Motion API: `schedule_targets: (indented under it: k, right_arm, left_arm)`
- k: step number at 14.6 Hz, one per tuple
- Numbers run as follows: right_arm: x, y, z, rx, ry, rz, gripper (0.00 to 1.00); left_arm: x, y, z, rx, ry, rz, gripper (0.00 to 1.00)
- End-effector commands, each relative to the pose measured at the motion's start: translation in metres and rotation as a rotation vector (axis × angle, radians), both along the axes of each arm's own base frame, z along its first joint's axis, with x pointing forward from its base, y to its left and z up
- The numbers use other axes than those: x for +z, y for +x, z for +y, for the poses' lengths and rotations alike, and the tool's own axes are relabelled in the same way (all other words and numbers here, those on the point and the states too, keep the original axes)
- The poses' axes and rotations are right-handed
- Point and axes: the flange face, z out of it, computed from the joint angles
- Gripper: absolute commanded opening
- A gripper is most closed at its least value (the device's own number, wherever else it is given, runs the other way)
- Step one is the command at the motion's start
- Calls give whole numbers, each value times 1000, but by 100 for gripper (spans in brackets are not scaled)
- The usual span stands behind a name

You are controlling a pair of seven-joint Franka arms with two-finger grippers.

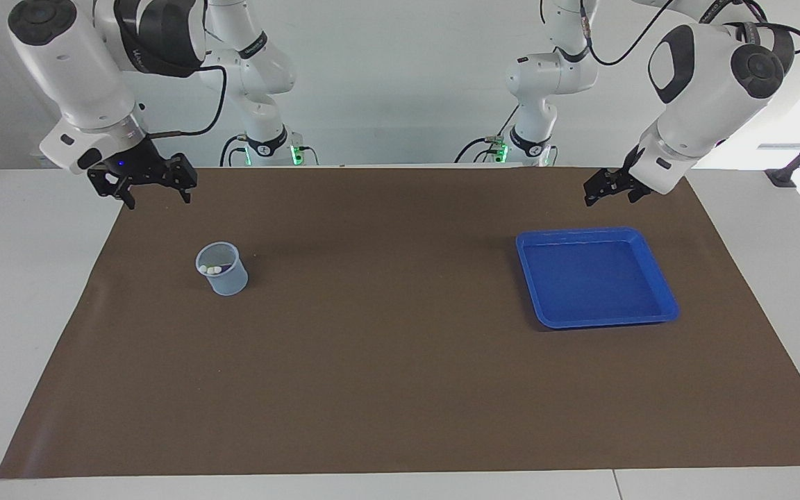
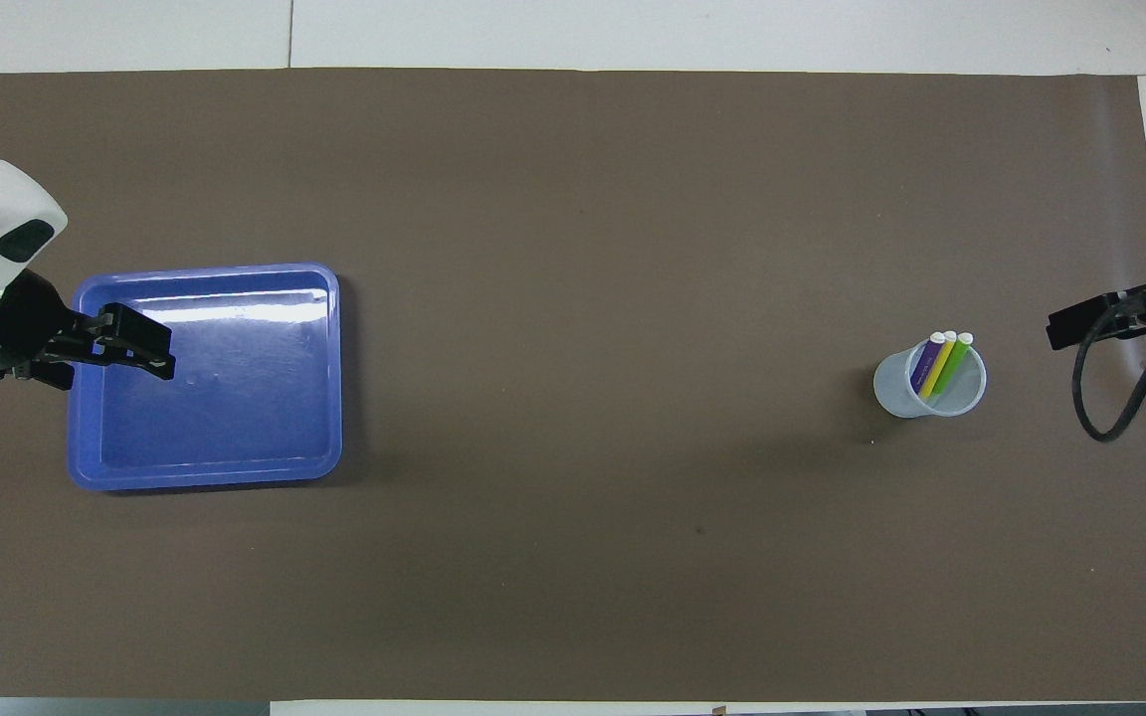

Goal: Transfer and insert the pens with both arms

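Note:
The purple pen [image 2: 927, 364], yellow pen [image 2: 941, 368] and green pen [image 2: 956, 363] stand together inside a pale translucent cup [image 1: 223, 278], whitish ends up. In the facing view only those ends [image 1: 213, 269] show above the cup's rim. My right gripper [image 1: 157, 198] is open and empty. It hangs in the air over the mat's edge at the right arm's end, apart from the cup. My left gripper [image 1: 610, 194] looks open and empty. It hangs above the edge of the blue tray [image 1: 532, 312] and also shows in the overhead view [image 2: 140, 348].
The blue tray [image 2: 205, 270] lies on the brown mat [image 1: 386, 361] toward the left arm's end, and nothing lies in it. The cup [image 2: 896, 393] stands toward the right arm's end. White table borders the mat. A black cable [image 2: 1095, 398] hangs by the right wrist.

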Motion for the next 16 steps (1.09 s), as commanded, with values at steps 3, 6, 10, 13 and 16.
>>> schedule_targets:
  k: [3, 6, 10, 13, 16]
  right_arm:
    - [10, -2, 1, -12, -14, -11, 100]
    - [11, -3, 0, -14, -11, -11, 100]
    - [11, -3, 1, -12, -11, -14, 100]
    - [11, -3, 0, -14, -11, -14, 100]
    - [11, -3, 0, -14, -11, -14, 100]
  left_arm:
    - [18, 1, -4, -92, 1, -10, 100]
    - [32, -1, -4, -96, 3, 8, 100]
    - [49, -12, -3, -98, 0, 25, 100]
    - [63, -20, -14, -111, 4, -4, 100]
    - [69, -21, -16, -111, 2, -28, 100]
